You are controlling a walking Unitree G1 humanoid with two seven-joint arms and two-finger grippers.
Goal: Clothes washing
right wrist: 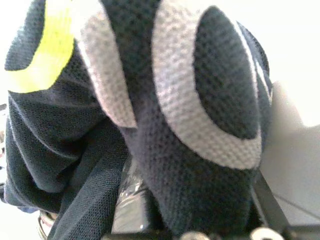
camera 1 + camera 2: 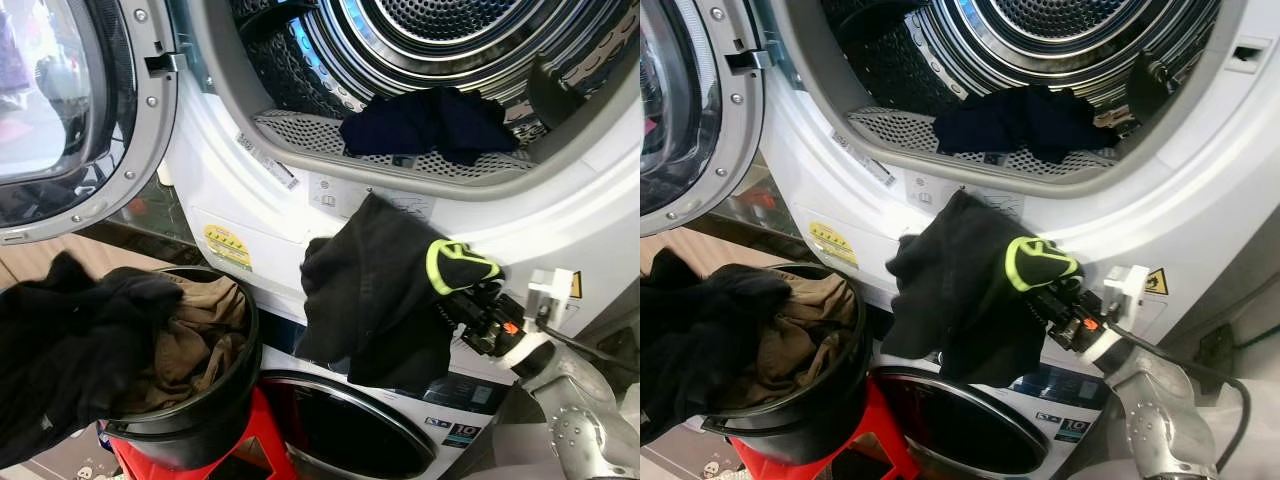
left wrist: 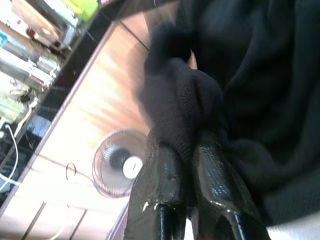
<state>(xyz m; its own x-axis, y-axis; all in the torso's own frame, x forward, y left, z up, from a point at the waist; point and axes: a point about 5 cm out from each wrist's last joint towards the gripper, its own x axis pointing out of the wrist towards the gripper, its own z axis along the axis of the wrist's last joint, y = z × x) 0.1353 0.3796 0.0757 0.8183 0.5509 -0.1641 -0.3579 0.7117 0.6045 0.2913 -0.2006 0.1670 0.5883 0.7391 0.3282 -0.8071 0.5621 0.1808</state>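
Right gripper (image 2: 478, 297) clamped on a black garment with a yellow-green band (image 2: 385, 290), fingers buried in the folds, cloth hanging in front of the white front panel (image 2: 250, 215) just under the drum opening. Left gripper (image 3: 192, 165) pinched tight on another black garment (image 2: 70, 345), draped beside and over the rim of the black bucket (image 2: 215, 425). Bucket stood on a red stool (image 2: 265, 435), with brown clothes (image 2: 200, 335) inside. Higher up: one dark garment (image 2: 430, 122) already lying on the perforated drum lip (image 2: 300, 130); round door (image 2: 75, 110) swung open to the robot's left.

Likely trouble: trailing cloth catching on the lip, or sliding back out if released too near the edge. Also possible: slack from the left garment snagging on the bucket rim and tipping the bucket.
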